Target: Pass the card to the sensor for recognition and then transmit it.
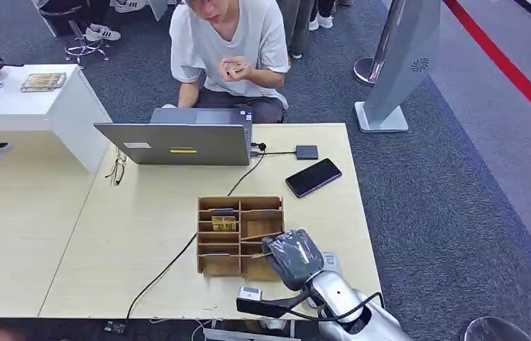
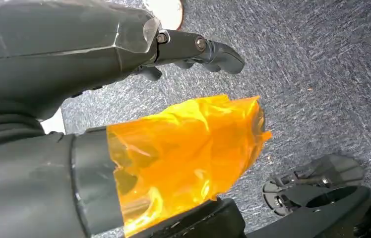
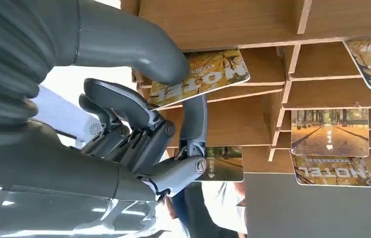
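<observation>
A wooden card holder (image 1: 240, 202) stands on the table near its front edge, with hotel cards in its slots. My right hand (image 1: 292, 256) reaches into the holder's right side. In the right wrist view that hand (image 3: 139, 124) pinches a "HOTEL" card (image 3: 198, 77) between thumb and a finger, the card's far end still in a slot of the holder (image 3: 233, 20). A small dark box (image 1: 307, 152), wired to the laptop, lies at the table's far side. My left hand (image 2: 49, 59) hangs over the carpet, fingers apart and holding nothing, its thumb wrapped in orange film.
An open laptop (image 1: 181, 142) and a black phone (image 1: 313, 177) lie beyond the holder. A person sits behind the table holding something small. A cable (image 1: 170, 266) runs across the table to its front edge. More cards (image 3: 330, 131) sit in neighbouring slots.
</observation>
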